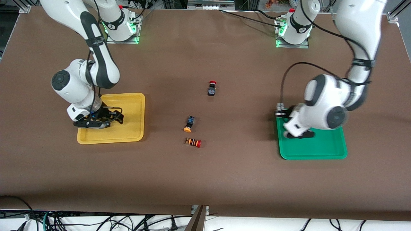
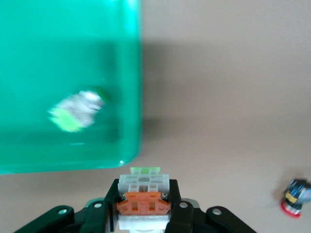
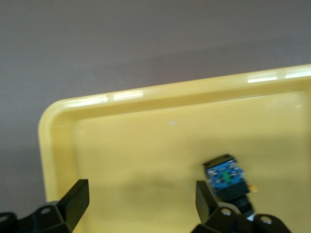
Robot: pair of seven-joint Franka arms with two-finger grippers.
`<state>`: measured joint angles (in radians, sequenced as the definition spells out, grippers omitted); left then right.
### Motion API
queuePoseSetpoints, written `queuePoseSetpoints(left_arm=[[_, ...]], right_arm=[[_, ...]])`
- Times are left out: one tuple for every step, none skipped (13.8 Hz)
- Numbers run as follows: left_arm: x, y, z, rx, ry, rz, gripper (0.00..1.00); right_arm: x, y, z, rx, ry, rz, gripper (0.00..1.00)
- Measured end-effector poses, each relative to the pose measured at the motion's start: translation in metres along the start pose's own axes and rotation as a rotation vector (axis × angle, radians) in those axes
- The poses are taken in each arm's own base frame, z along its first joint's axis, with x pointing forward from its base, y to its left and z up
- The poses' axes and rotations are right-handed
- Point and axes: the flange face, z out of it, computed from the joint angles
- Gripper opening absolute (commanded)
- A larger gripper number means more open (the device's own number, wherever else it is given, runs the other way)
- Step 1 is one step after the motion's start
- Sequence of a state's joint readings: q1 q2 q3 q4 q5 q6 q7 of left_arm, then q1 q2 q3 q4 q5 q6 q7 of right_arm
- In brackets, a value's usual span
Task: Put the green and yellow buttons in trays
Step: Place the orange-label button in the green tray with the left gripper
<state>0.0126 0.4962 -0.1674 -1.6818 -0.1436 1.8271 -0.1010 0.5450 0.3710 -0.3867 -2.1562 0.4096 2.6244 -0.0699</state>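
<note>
- A red-capped striped switch [image 1: 193, 142] lies nearest the camera at mid-table; a yellow-capped button [image 1: 189, 124] lies just farther.
- Left gripper [image 2: 144, 213] grips a grey button [image 2: 144, 194] by the green tray [image 1: 313, 150], which holds another green button [image 2: 75, 112].
- Right gripper [image 3: 138, 201], fingers wide, is over the yellow tray [image 1: 128, 106]; a blue-bodied button [image 3: 227, 179] lies inside.
- A red mushroom switch [image 1: 212, 88] sits farthest.

Front cam high, faces bases; wrist cams close over trays [image 1: 110, 139].

The brown table [image 1: 224, 179] carries a yellow tray [image 1: 133, 106], a green tray [image 1: 321, 150], and three loose switches [image 1: 189, 124] near its middle.
</note>
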Motion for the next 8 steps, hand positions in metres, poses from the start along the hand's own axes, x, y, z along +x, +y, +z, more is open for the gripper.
queuePoseSetpoints(left_arm=[[0.003, -0.03, -0.005, 0.016, 0.004, 0.051, 0.0], [0.006, -0.056, -0.006, 0.06, 0.004, 0.106, 0.0], [0.009, -0.077, -0.005, 0.115, 0.005, 0.163, 0.0], [0.015, -0.091, -0.003, 0.166, 0.021, 0.22, 0.0], [0.022, -0.098, 0.002, 0.209, 0.039, 0.277, 0.0], [0.03, -0.104, 0.01, 0.254, 0.052, 0.331, 0.0], [0.038, -0.11, 0.019, 0.29, 0.064, 0.38, 0.02], [0.045, -0.116, 0.028, 0.313, 0.072, 0.428, 0.12]], right_arm=[[-0.004, -0.016, 0.001, 0.004, -0.003, 0.018, 0.97], [-0.009, -0.035, 0.002, 0.008, -0.007, 0.041, 0.97], [-0.016, -0.056, 0.004, 0.012, -0.013, 0.063, 0.97], [-0.025, -0.078, 0.005, 0.011, -0.018, 0.076, 0.97], [-0.033, -0.099, 0.007, -0.003, -0.021, 0.081, 0.97], [-0.041, -0.116, 0.008, -0.029, -0.017, 0.086, 0.97], [-0.046, -0.129, 0.008, -0.054, -0.007, 0.092, 0.97], [-0.05, -0.142, 0.008, -0.073, 0.004, 0.103, 0.97]])
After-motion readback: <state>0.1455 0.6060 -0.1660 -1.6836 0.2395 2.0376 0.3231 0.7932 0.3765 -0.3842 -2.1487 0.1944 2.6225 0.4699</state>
